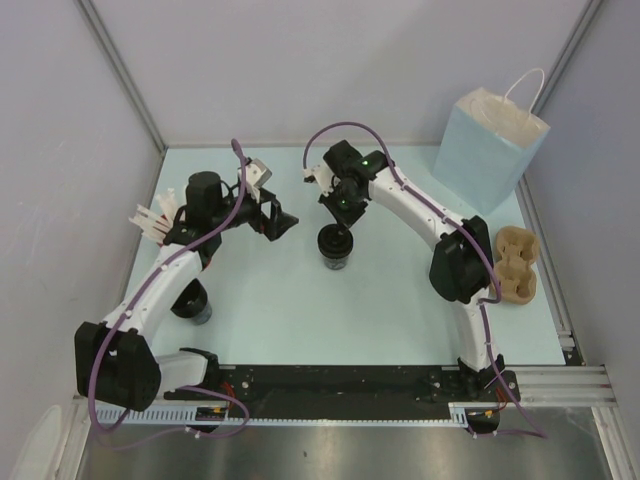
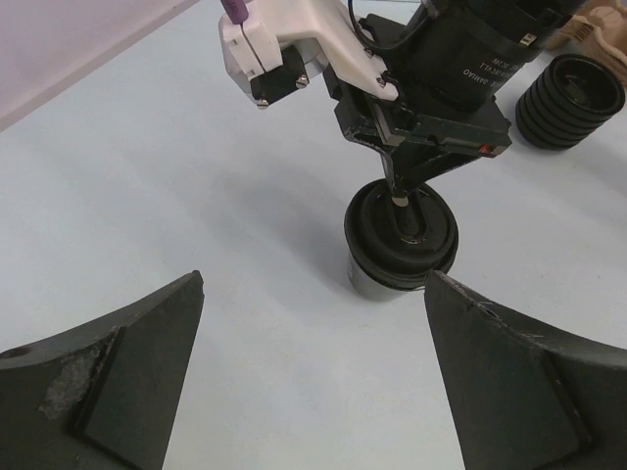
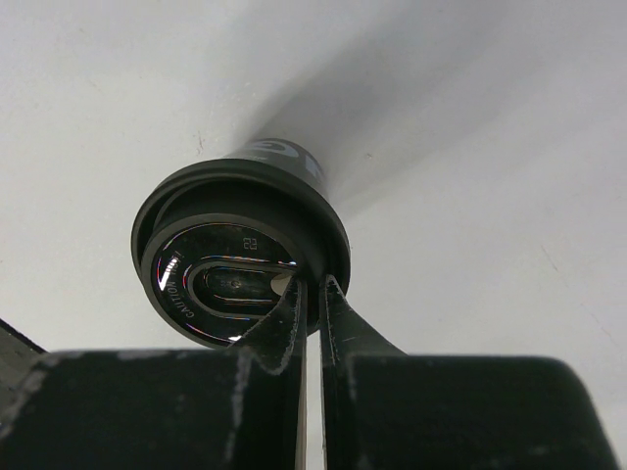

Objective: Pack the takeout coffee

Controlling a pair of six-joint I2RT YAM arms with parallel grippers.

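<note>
Reaches in from left with elbow bent low, left gripper spread wide and levelled at coffee, near but not touching. Stands upright at middle of table. Arcs over from right, wrist turned steeply down, right gripper pinched nearly closed on rim of lid, one finger inside, one outside.

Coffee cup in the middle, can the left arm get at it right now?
Probably yes: the open left claw faces the coffee cup with nothing between, though the right claw crowds its lid.
</note>
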